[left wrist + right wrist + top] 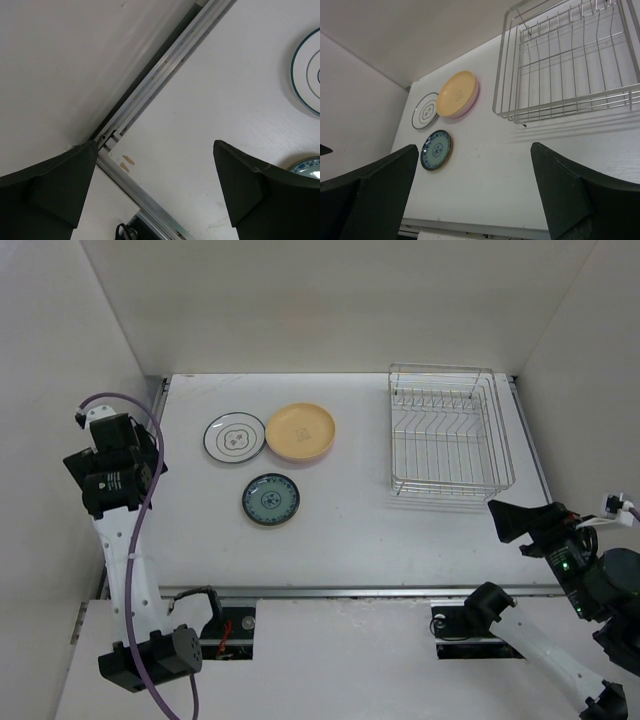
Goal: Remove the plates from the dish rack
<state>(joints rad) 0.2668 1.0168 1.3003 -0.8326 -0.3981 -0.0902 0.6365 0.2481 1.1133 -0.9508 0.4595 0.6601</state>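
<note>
The silver wire dish rack [450,483] stands at the back right with nothing in it; it also shows in the right wrist view [560,106]. Left of it on the table lie a white plate with black rings [234,437], a teal plate with a dark rim [270,499], and a yellow plate [300,430] on top of a pale pink plate [471,101]. I cannot tell whether another plate lies in that stack. My left gripper [125,480] is open and empty at the table's left edge. My right gripper [515,520] is open and empty in front of the rack.
White walls close in the table on the left, back and right. An aluminium rail [165,65] runs along the table's left edge, and another runs along the front edge [350,591].
</note>
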